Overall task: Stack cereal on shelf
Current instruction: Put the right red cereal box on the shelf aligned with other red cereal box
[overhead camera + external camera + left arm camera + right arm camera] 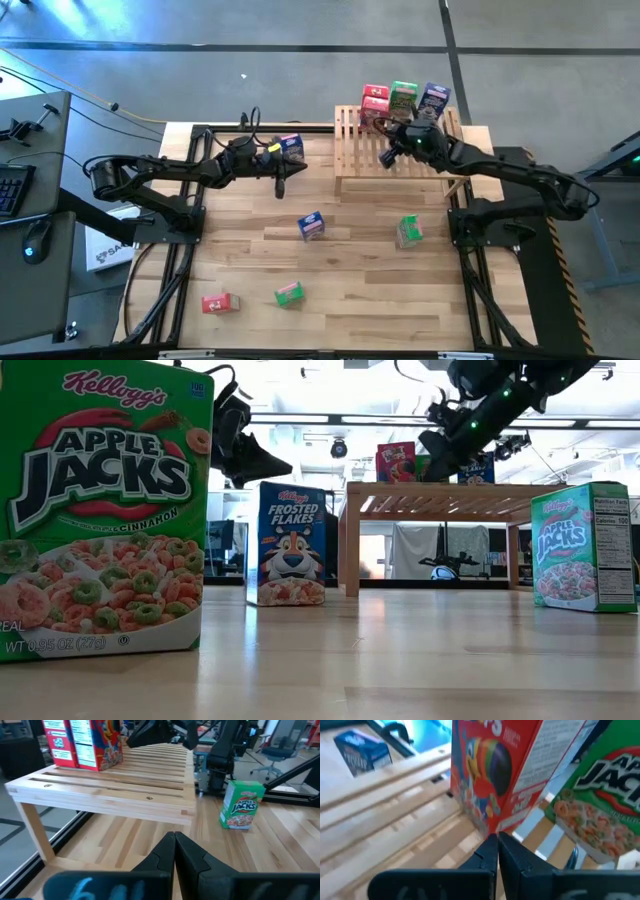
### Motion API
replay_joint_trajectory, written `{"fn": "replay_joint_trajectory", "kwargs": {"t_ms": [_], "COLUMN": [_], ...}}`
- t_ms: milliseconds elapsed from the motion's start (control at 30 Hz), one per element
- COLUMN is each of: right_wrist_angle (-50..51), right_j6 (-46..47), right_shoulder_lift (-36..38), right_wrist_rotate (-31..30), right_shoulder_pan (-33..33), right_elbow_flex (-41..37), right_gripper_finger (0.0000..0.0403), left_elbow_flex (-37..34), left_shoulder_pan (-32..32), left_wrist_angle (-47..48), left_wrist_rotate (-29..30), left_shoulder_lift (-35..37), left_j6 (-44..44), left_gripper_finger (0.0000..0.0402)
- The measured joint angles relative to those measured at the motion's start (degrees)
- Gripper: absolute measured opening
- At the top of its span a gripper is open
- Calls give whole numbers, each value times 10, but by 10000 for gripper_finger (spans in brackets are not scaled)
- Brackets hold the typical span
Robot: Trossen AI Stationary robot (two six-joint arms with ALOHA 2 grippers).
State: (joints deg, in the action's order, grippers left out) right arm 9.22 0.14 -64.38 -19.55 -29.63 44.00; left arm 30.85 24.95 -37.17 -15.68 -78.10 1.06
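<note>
High view gives me the whole worktop: a plank surface with wide bare stretches along its near edge and through the middle. The shelf sits at the far edge, right of centre, and four boxes stand on its back part: two red cereal boxes, a green cereal box and a blue cereal box, close together.

The right gripper hovers over the slats just in front of the red boxes, jaws pressed together and holding nothing. The left gripper hangs above the worktop left of the shelf, jaws also pressed together, empty.

Loose boxes lie well apart: a blue box at the far edge beside the left arm, another blue one mid-table, a green one right of it, and a red box and a green box near the front.

Low view adds what the overhead cannot: open space under the shelf between its legs. The right wrist view shows a red box's corner just beyond the closed fingertips.
</note>
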Motion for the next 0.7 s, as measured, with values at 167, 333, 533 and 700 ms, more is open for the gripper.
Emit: {"fn": "replay_joint_trajectory", "kwargs": {"t_ms": [167, 333, 533, 700], "right_wrist_angle": [-28, -35, -91, -110], "right_j6": [-4, -4, -12, -15], "right_shoulder_lift": [0, -9, -36, -47], "right_wrist_rotate": [0, 16, 39, 46], "right_shoulder_pan": [-2, -21, -40, -45], "right_elbow_flex": [-4, -4, -4, -4], "right_gripper_finger": [0, 0, 0, 0], "left_elbow_flex": [0, 11, 21, 21], "left_shoulder_pan": [2, 2, 2, 2], "left_wrist_angle": [0, 1, 0, 2], "left_wrist_rotate": [11, 11, 12, 14], "left_shoulder_lift": [0, 0, 0, 0], "left_j6": [0, -4, -5, -9], "left_gripper_finger": [0, 0, 0, 0]}}
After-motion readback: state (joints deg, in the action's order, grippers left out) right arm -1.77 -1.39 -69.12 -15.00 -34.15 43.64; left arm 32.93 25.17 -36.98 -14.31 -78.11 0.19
